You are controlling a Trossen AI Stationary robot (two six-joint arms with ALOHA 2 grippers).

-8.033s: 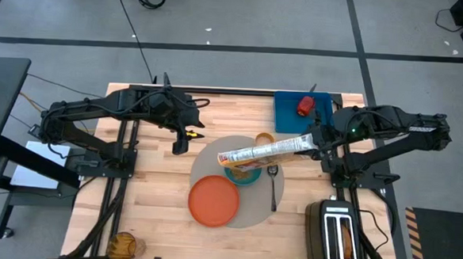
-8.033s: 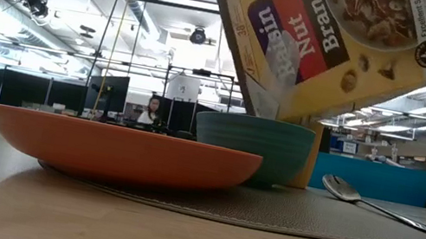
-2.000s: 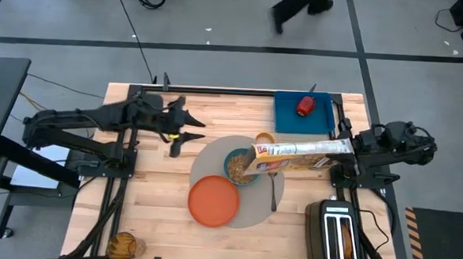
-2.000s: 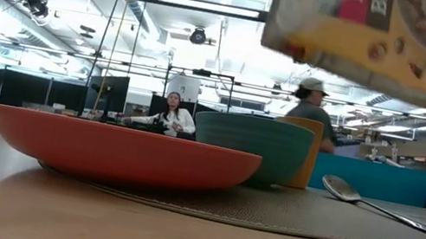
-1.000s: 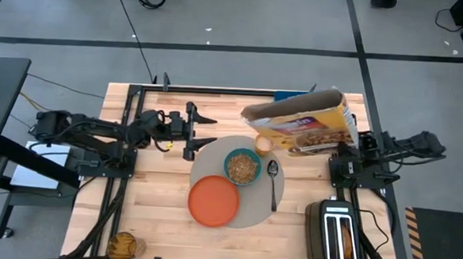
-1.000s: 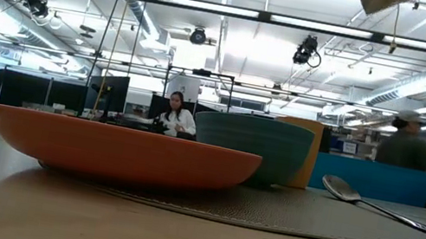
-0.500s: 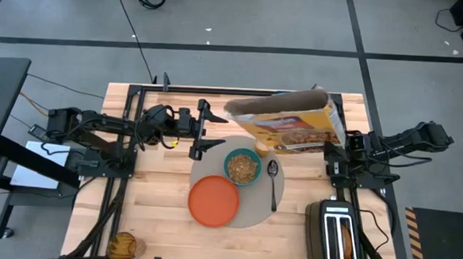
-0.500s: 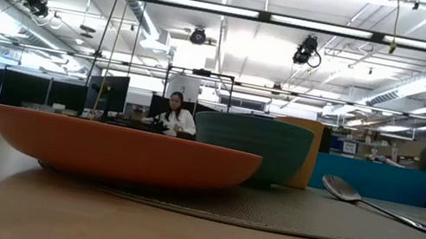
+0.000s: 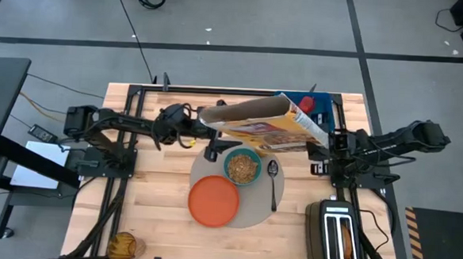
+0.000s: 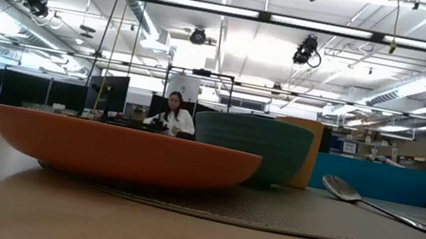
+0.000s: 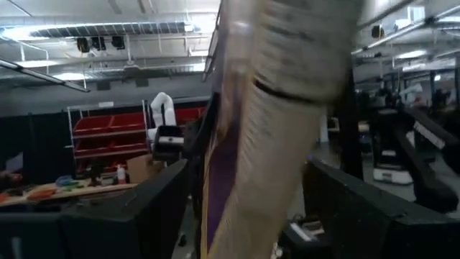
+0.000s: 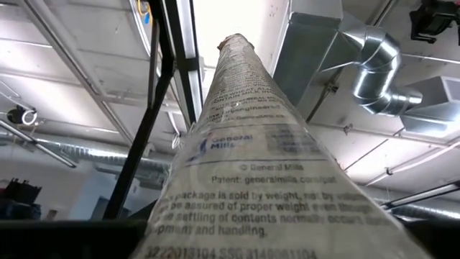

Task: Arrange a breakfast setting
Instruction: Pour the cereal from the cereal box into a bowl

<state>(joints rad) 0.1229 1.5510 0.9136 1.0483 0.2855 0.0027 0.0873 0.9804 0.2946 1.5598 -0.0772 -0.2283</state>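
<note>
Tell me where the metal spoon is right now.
In the high view, the metal spoon lies on the right part of the large round grey mat, just right of the teal bowl holding cereal.

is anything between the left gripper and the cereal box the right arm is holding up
Nothing visible. The left gripper is open beside the near end of the cereal box, held aloft by the right gripper above the teal bowl.

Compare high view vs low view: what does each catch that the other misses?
High only: cereal in the teal bowl, the toaster, and the right tool holding the cereal box. Low only: a seated person in the room behind. Both: orange plate, spoon, grey mat.
</note>
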